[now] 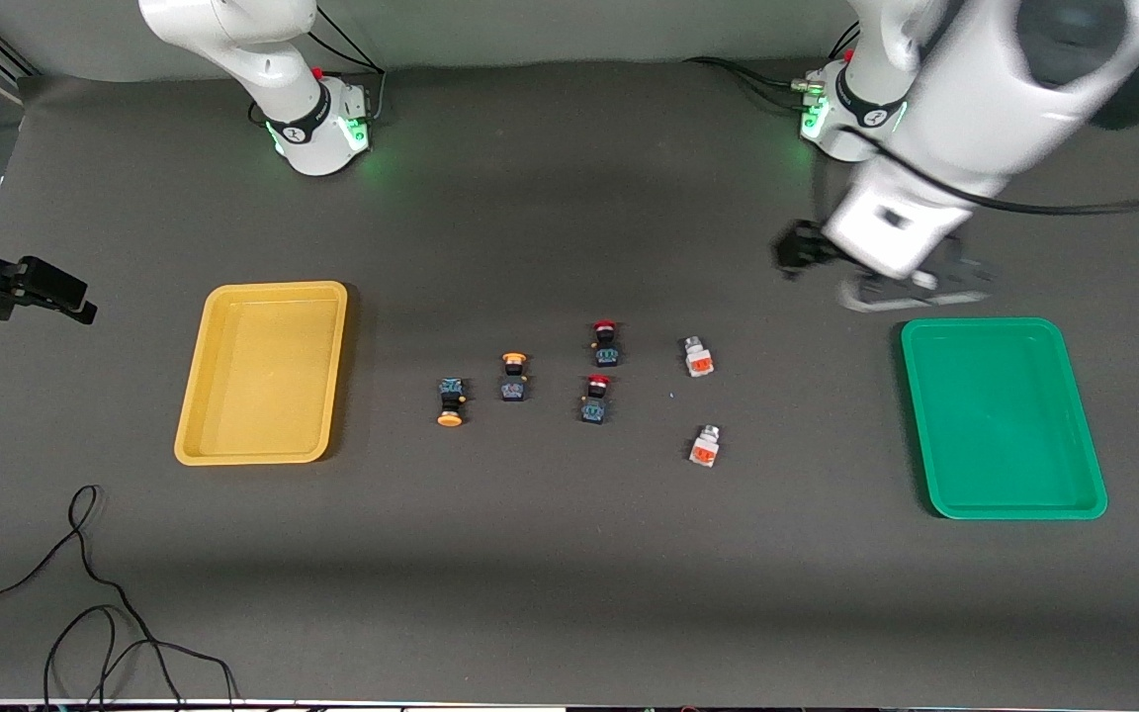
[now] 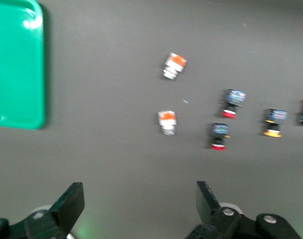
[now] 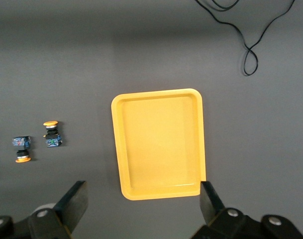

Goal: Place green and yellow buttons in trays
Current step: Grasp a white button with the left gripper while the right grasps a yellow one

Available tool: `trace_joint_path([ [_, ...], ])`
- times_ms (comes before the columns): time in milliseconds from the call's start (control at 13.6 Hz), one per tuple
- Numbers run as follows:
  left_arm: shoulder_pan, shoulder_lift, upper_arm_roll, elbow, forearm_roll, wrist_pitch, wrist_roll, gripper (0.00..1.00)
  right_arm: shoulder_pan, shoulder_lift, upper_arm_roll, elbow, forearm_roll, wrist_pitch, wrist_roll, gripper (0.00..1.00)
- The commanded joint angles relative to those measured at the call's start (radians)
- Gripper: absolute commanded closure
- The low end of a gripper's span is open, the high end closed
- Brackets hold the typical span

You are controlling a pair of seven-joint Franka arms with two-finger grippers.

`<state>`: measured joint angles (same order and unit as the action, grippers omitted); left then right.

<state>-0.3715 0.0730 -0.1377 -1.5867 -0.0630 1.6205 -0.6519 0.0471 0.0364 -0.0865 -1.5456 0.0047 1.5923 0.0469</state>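
Your front camera sits high across the table, facing both arm bases and taking in the whole dark table top (image 1: 569,574). Your left wrist camera looks straight down from nearer, sharing with it the shallow green plastic tray (image 2: 14,64) (image 1: 1003,415) and the small push-button switches. Your right wrist camera also looks straight down, sharing the shallow yellow plastic tray (image 3: 158,143) (image 1: 263,371) and two yellow-capped black switches (image 3: 51,134) (image 1: 514,376).

Hovered open-fingered: left gripper (image 2: 140,206) over bare table (image 2: 116,164), near two white switches (image 2: 167,122), red-capped switches (image 2: 219,136) and green tray (image 2: 17,64).
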Motion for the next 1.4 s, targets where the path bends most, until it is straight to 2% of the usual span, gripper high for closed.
trace_joint_path([
  [0, -0.136, -0.025, 0.013, -0.049, 0.015, 0.042, -0.143, 0.0, 0.011, 0.011, 0.002, 0.015, 0.021, -0.014, -0.002, 0.0],
  [147, -0.155, -0.024, 0.013, -0.102, 0.017, 0.073, -0.146, 0.01, 0.019, 0.014, 0.004, 0.013, 0.05, -0.015, -0.002, 0.0],
  [294, -0.147, -0.028, 0.015, -0.208, 0.026, 0.159, -0.13, 0.01, 0.045, 0.017, 0.004, 0.007, 0.083, -0.014, 0.078, 0.0],
  [442, -0.152, -0.025, 0.013, -0.312, 0.078, 0.261, -0.129, 0.01, 0.123, 0.037, 0.004, 0.005, 0.083, -0.011, 0.201, 0.0],
  [662, -0.155, 0.01, 0.013, -0.435, 0.08, 0.425, -0.089, 0.01, 0.217, 0.1, 0.002, 0.002, 0.083, 0.033, 0.351, 0.0],
  [883, -0.159, 0.098, 0.013, -0.518, 0.08, 0.628, -0.052, 0.01, 0.28, 0.146, 0.004, -0.057, 0.098, 0.113, 0.413, 0.0],
  [1030, -0.15, 0.174, 0.013, -0.576, 0.08, 0.804, -0.043, 0.01, 0.284, 0.145, 0.002, -0.176, 0.164, 0.217, 0.412, 0.0],
  [1104, -0.152, 0.21, 0.013, -0.602, 0.08, 0.888, -0.043, 0.01, 0.302, 0.143, 0.002, -0.232, 0.167, 0.282, 0.412, 0.0],
  [1325, -0.129, 0.316, 0.015, -0.613, 0.08, 1.025, -0.028, 0.01, 0.342, 0.197, 0.002, -0.283, 0.169, 0.382, 0.441, 0.0],
])
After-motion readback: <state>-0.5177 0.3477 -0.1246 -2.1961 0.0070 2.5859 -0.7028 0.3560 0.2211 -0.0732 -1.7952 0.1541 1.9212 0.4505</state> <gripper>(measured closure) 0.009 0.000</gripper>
